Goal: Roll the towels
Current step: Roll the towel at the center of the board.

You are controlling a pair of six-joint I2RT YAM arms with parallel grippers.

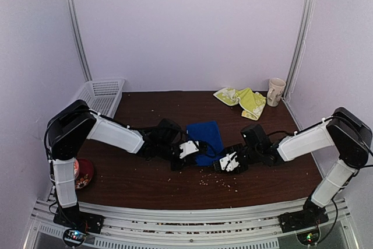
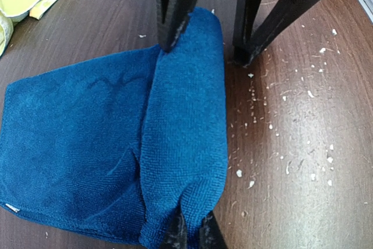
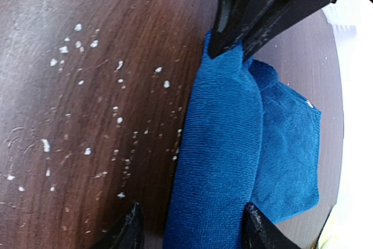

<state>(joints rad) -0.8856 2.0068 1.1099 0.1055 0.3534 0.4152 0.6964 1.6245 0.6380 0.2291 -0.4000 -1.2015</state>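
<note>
The blue towel (image 1: 205, 137) lies mid-table with its near edge rolled into a thick roll (image 2: 186, 132); the remaining part lies flat (image 2: 70, 138). My left gripper (image 2: 192, 232) is shut, pinching one end of the roll. At the roll's other end my right gripper (image 3: 192, 228) stands open. It straddles the roll (image 3: 218, 144): one finger (image 3: 256, 228) is against the cloth, the other (image 3: 129, 231) is apart from it on the bare wood. The yellow-green towel (image 1: 243, 100) lies crumpled at the back right, away from both grippers.
A patterned mug (image 1: 275, 91) stands beside the yellow-green towel. At the back left sits a white slotted basket (image 1: 100, 95), and a red container (image 1: 84, 172) by the left arm's base. White crumbs (image 1: 224, 182) are scattered on the wood near the right gripper.
</note>
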